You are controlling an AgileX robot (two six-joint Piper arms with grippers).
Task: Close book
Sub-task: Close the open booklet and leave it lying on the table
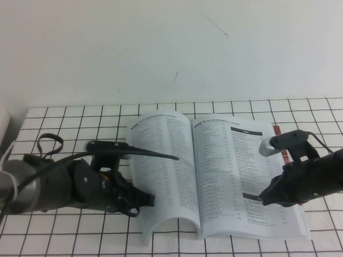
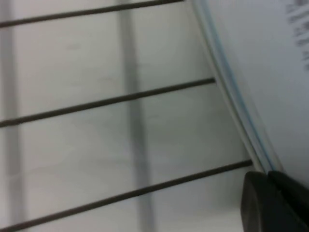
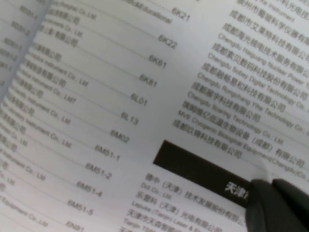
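Book (image 1: 214, 160) open at centre; left gripper (image 1: 142, 202) at its left edge, right gripper (image 1: 266, 197) on right page, grips indeterminate; next likely lifts left half.

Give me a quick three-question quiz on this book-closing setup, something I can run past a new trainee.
1. True or false: the book lies closed on the gridded table.
2. Which gripper is over the book's right-hand page? A) left gripper B) right gripper C) neither
3. Fill in: the left gripper sits low on the table beside the book's ___ edge.
Key: 1 false, the book lies open with its pages up; 2 B; 3 left.
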